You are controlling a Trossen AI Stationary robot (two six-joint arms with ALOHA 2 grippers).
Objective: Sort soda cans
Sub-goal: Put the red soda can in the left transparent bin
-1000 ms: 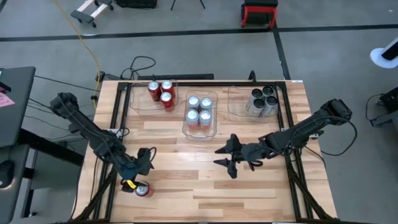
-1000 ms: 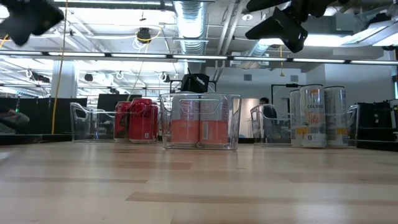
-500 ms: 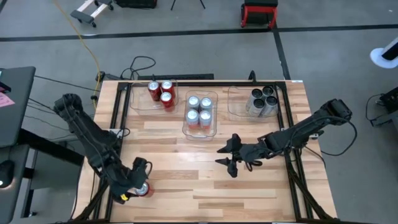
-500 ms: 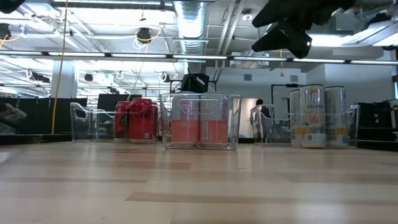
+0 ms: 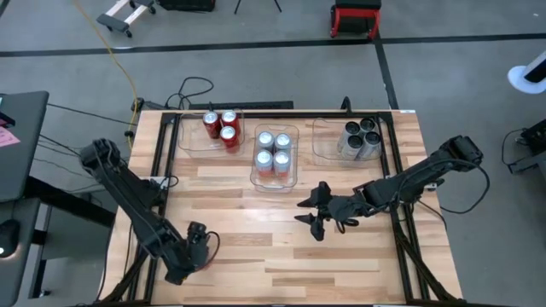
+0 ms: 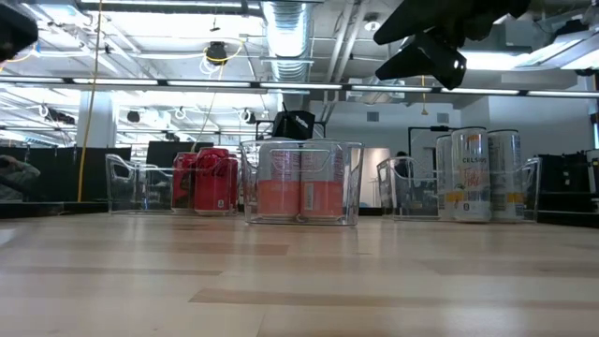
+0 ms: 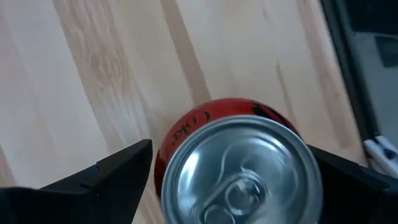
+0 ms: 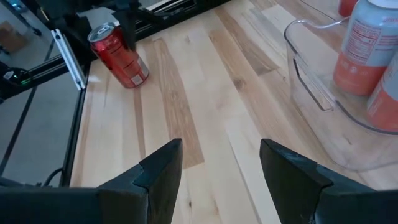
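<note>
At the lower left of the high view, the left gripper (image 5: 193, 252) hangs directly over a lone red can (image 7: 239, 165), covering it from above. In the left wrist view its 2 dark fingers (image 7: 109, 174) stand spread wide, 1 on each side of the silver top, not touching it. That looks like a straddle set up for closing on the body.

The right gripper (image 5: 313, 214) waits mid-frame, clear of the bins, jaws partly spread and empty. Its wrist camera catches that same red can (image 8: 119, 55) upright near the table's edge rail.

Along the top of the high view sit 3 clear bins. The left bin (image 5: 191, 141) holds 3 red cans (image 5: 221, 124), the middle bin (image 5: 275, 179) 4 light cans, the right bin (image 5: 322, 147) 4 dark cans. So the left bin's spare place is, I'd judge, where this last can belongs.
</note>
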